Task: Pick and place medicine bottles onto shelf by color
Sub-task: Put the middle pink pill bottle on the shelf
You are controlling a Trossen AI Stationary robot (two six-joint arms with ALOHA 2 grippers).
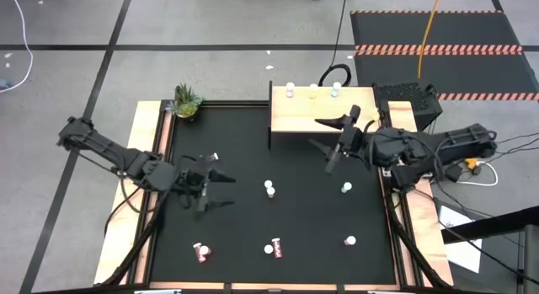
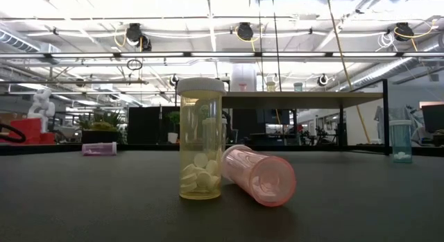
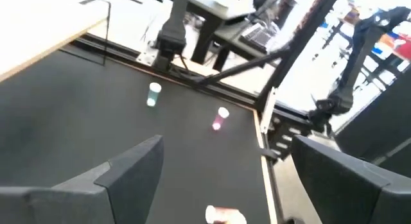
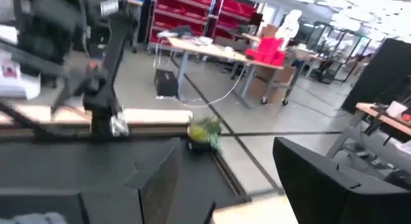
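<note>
closest stands a yellow white-capped bottle [image 2: 201,139]; the open, empty left gripper [image 1: 205,184] should descend straight over one upright bottle, while the right gripper [image 1: 341,139] waits open.

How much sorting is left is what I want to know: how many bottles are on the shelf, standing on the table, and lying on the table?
Bottles on the shelf: 3
Bottles standing on the table: 6
Bottles lying on the table: 3
Total: 12
</note>
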